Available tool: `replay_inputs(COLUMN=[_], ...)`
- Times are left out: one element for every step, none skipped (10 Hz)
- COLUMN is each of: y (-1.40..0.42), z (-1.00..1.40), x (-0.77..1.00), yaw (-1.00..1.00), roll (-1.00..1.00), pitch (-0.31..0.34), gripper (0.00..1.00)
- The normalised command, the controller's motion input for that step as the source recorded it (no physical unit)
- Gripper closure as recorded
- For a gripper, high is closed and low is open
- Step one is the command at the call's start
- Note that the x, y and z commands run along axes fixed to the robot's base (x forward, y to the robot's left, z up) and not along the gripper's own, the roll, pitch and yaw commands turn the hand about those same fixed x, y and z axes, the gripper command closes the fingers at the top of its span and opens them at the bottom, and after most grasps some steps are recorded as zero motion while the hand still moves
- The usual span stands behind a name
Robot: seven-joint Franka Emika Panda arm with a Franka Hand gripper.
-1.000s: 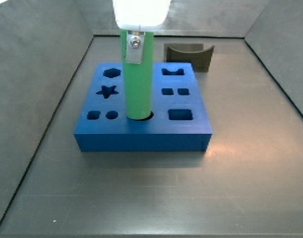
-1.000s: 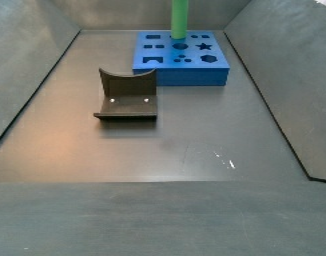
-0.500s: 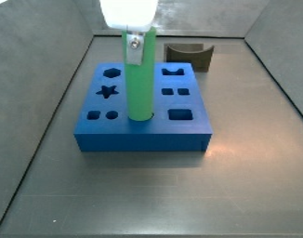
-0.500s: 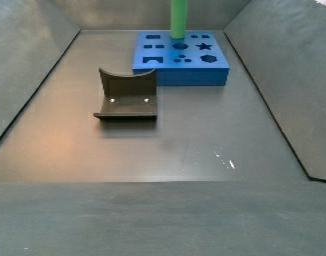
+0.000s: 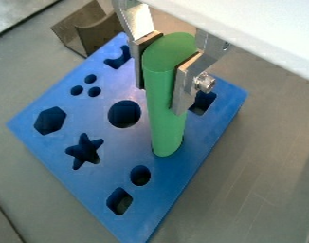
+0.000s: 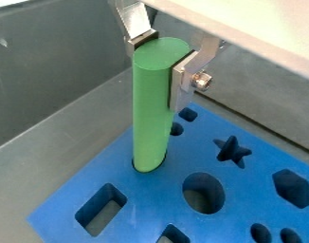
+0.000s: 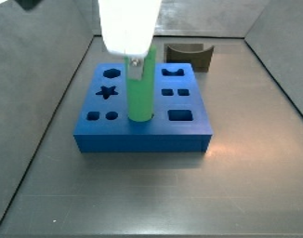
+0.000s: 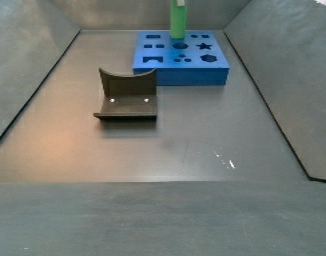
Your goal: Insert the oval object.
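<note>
The oval object, a long bright green peg point(image 7: 139, 93), stands upright on the blue block point(image 7: 141, 139) with its lower end in a hole in an edge row. My gripper point(image 7: 136, 65) is shut on the peg's upper end, directly above the block. In both wrist views the silver fingers point(image 5: 187, 84) point(image 6: 183, 78) clamp the peg's top from two sides, the gripper point(image 5: 170, 71) point(image 6: 160, 62) holding the peg point(image 5: 165, 104) point(image 6: 150, 104) upright. In a side view the peg point(image 8: 179, 20) rises from the block point(image 8: 193, 75) at the far end; the gripper is almost out of frame.
The block point(image 5: 183, 180) point(image 6: 144, 204) has several shaped holes: star, hexagon, round, square. A dark olive curved piece point(image 7: 189, 56) point(image 8: 126, 95) stands on the floor beside the block, also in a wrist view point(image 5: 87, 24). Grey walls enclose the floor.
My gripper has come straight down with the peg. Less of the peg shows above the block; its lower end has sunk into the hole.
</note>
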Motion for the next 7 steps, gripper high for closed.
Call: replay_inputs(y=[-0.09,-0.08,-0.07,-0.09,-0.09,0.0,0.0], z=[-0.34,-0.32,-0.31,-0.29,-0.21,-0.09,0.0], x=[0.11,0.1,0.11,0.08,0.0,0.0,0.0], yaw=[-0.21,-0.2,-0.18,-0.17,-0.15,0.0,0.0], roll=[0.01,0.0,0.0,0.0,0.0,-0.02,0.0], pitch=[0.0,0.0,0.0,0.0,-0.003,-0.037,0.0], gripper=[1.0,1.0,1.0,1.0,1.0,1.0,1.0])
